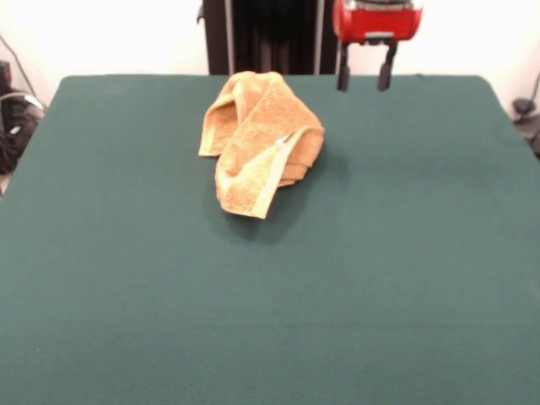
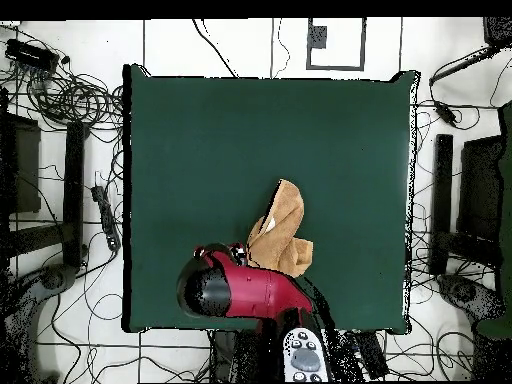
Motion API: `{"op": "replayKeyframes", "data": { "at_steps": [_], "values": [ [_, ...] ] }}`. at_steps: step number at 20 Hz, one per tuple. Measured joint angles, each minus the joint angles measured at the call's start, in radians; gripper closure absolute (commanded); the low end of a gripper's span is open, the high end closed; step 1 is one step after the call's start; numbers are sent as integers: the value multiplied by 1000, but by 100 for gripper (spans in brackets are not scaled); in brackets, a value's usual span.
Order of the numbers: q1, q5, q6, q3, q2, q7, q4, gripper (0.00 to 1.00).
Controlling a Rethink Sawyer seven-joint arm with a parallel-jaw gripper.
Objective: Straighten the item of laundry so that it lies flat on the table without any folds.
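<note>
End effector is moving above the table at about 1 o'clock in the front view, both fingers hanging apart with a clear gap, nothing gripped, off to the side of the cloth and not touching it.

Front view, left to right: bare green tabletop; then the orange-tan terry towel bunched into a lump at about 12 o'clock from the tabletop's middle, toward the far edge; then more bare felt. Towel is folded over itself several times. One paler hem runs down the front lobe to a low corner at the lump's 6 o'clock. Small white tag sits near the top of that hem.

Overhead: red arm covers part of the towel's lower edge, so I can't tell how the layers stack there.

Judgement: task barely begun. For a clean first pull, I'd go for that exposed hemmed corner, pinch a single layer only, lift just enough to free it, then drag toward the open felt at 6 o'clock in the front view. Grabbing the middle of the lump would likely just move the whole bundle.
</note>
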Motion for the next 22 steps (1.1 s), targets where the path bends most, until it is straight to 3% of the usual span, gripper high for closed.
{"op": "replayKeyframes", "data": {
  "at_steps": [9, 22],
  "values": [
    [-9, 0, 0, -50, -8, 0, -57, 0],
    [-25, 30, -60, -119, 194, 1, -89, 0]
  ]
}}
